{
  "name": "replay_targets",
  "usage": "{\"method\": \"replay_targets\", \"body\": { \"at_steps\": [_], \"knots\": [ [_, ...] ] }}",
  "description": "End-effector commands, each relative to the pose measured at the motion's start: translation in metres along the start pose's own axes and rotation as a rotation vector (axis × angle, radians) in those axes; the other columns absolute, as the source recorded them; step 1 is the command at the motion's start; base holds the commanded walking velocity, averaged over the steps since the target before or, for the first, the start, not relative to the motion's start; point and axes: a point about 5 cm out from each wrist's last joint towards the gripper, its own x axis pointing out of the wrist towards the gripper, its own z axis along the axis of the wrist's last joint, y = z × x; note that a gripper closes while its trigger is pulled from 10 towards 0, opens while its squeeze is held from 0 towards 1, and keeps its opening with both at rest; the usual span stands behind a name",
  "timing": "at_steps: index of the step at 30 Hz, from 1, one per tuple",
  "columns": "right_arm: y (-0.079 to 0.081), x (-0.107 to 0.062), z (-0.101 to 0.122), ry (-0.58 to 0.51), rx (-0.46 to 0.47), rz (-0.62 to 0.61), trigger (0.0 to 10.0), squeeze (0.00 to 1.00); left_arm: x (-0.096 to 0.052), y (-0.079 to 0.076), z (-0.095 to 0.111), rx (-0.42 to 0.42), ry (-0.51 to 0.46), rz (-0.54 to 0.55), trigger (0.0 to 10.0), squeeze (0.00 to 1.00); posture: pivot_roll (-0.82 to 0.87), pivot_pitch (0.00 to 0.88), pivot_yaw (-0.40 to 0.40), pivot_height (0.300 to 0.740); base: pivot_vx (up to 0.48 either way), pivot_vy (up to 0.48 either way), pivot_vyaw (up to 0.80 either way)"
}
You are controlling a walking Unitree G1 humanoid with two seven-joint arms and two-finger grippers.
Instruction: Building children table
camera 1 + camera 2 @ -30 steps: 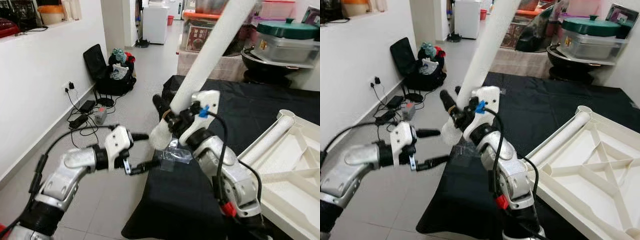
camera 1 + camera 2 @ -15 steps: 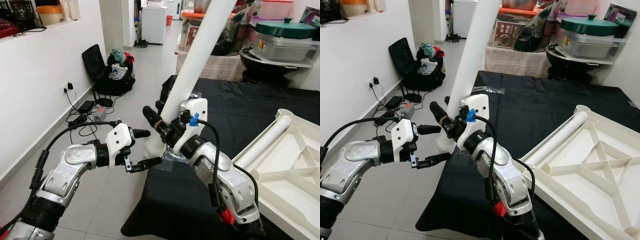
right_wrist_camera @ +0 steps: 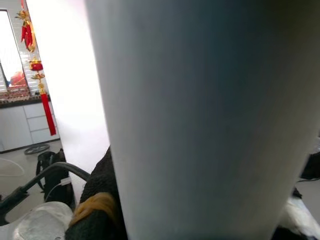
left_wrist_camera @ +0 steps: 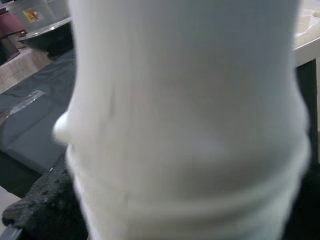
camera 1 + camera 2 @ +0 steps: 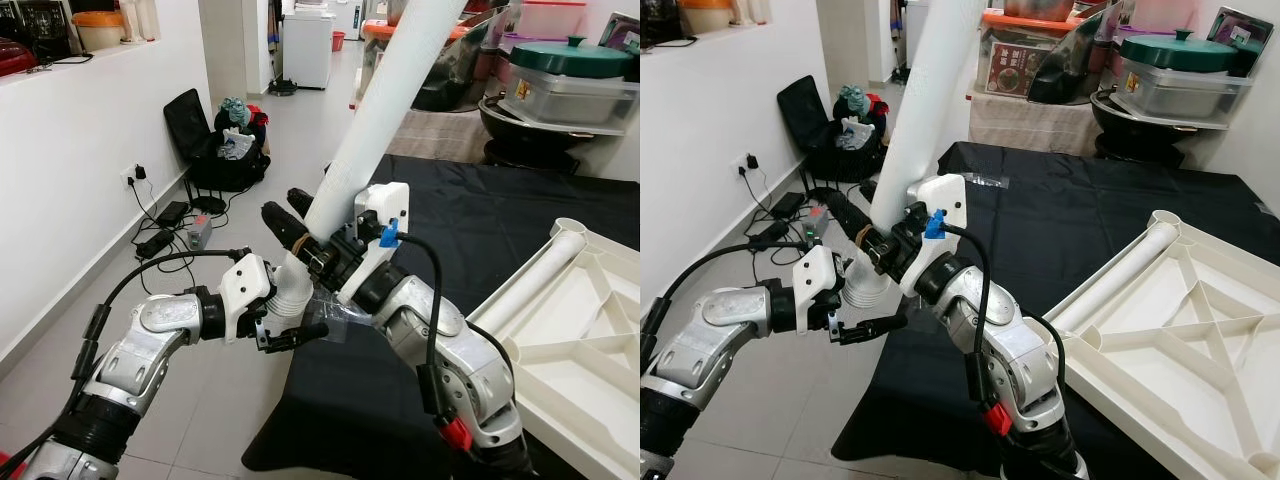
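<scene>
A long white table leg (image 5: 385,110) slants up and to the right, and my right gripper (image 5: 290,212) is shut on it near its lower end. My left gripper (image 5: 285,310) is open, its fingers (image 5: 298,334) straddling the leg's ribbed bottom end (image 5: 288,292); the left wrist view has that end (image 4: 185,120) right up close. The white tabletop (image 5: 590,340) lies upside down on the black-covered table (image 5: 470,215) to the right, with another leg (image 5: 535,278) lying along its edge.
A small clear plastic bag (image 5: 345,318) lies on the black cloth near its corner. On the floor to the left are a black bag with clothes (image 5: 225,150) and cables with a power strip (image 5: 175,225) by the white wall. Storage boxes and a pot (image 5: 570,75) stand behind the table.
My left gripper has moved right, up to the leg's bottom end, which now sits between its fingers. The right arm has swung the leg's lower end leftward toward it.
</scene>
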Motion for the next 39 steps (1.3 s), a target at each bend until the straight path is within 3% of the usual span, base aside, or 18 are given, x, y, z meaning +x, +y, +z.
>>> {"method": "replay_targets", "body": {
  "at_steps": [1, 18, 19, 21, 34, 35, 37, 38, 39],
  "knots": [
    [0.007, 0.001, 0.0, 0.003, 0.029, 0.032, 10.0, 0.0, 0.004, 0.0, 0.001, 0.001, -0.014, -0.012, 10.0, 0.0, 0.07, 0.0, -0.042, 0.74, 0.0, 0.0, 0.0],
    [0.012, -0.002, -0.013, 0.052, 0.058, 0.029, 10.0, 0.0, 0.008, 0.0, 0.0, 0.01, -0.012, -0.011, 10.0, 0.0, 0.07, 0.0, -0.044, 0.74, 0.0, 0.0, 0.0],
    [0.011, -0.002, -0.012, 0.051, 0.056, 0.026, 10.0, 0.0, 0.008, 0.0, -0.002, 0.006, -0.003, -0.005, 8.2, 0.0, 0.06, 0.0, -0.043, 0.74, 0.0, 0.0, 0.0],
    [0.011, -0.002, -0.012, 0.05, 0.054, 0.025, 10.0, 0.0, 0.007, 0.001, -0.002, -0.003, -0.009, -0.001, 0.0, 0.0, 0.06, 0.0, -0.044, 0.74, 0.0, 0.0, 0.0],
    [0.01, -0.004, -0.014, 0.058, 0.052, 0.014, 10.0, 0.0, 0.007, 0.006, 0.006, 0.008, -0.068, 0.03, 0.0, 0.0, 0.07, 0.0, -0.046, 0.74, 0.0, 0.0, 0.0],
    [0.01, -0.004, -0.015, 0.06, 0.052, 0.013, 10.0, 0.72, 0.007, 0.005, 0.006, 0.011, -0.063, 0.023, 0.0, 0.0, 0.07, 0.0, -0.046, 0.74, 0.0, 0.0, 0.0],
    [0.009, -0.004, -0.015, 0.061, 0.053, 0.012, 10.0, 0.72, 0.006, 0.005, 0.006, 0.013, -0.06, 0.019, 0.0, 0.0, 0.07, 0.0, -0.046, 0.74, 0.0, 0.0, 0.0],
    [0.008, -0.004, -0.015, 0.055, 0.056, 0.016, 10.0, 1.0, 0.006, 0.003, 0.005, 0.009, -0.048, -0.008, 0.0, 0.0, 0.07, 0.0, -0.048, 0.74, 0.0, 0.0, 0.0],
    [0.008, -0.004, -0.015, 0.055, 0.056, 0.016, 10.0, 1.0, 0.006, 0.003, 0.005, 0.009, -0.048, -0.008, 0.0, 0.0, 0.07, 0.0, -0.048, 0.74, 0.0, 0.0, 0.0]
  ]
}}
